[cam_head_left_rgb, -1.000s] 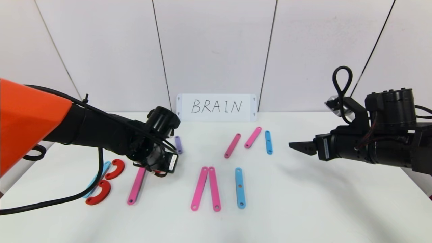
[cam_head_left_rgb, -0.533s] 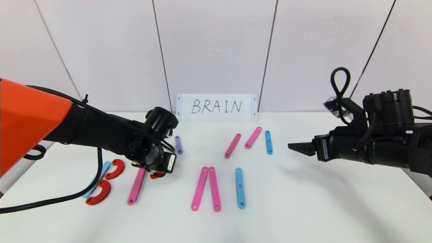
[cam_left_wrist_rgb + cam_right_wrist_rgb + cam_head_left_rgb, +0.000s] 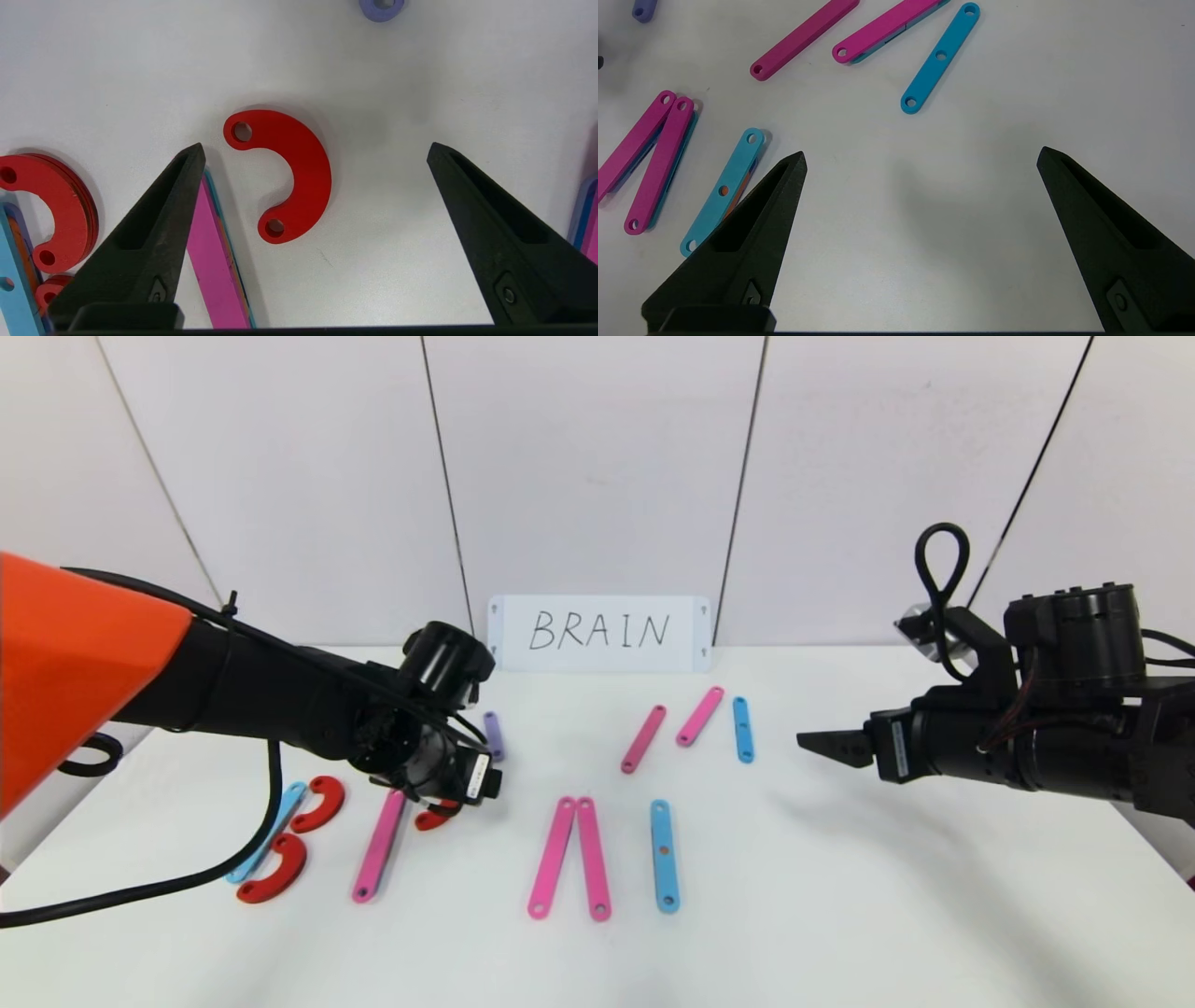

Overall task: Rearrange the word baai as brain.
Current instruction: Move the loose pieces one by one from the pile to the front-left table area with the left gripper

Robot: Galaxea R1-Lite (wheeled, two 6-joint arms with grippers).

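Left claw (image 3: 313, 154) now gaping wide, empty, having just let go: flat red plastic C-curve (image 3: 285, 175) lying on table (image 3: 840, 896) at 3 o'clock of long pink holed strip (image 3: 378, 845), forming R bowl. Right claw (image 3: 920, 158) idling wide, empty.

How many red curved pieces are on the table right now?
3. Two red curves lie beside the light-blue strip at the robot's left; a third lies between the open left gripper fingers, beside a pink strip. The arm may hide more.
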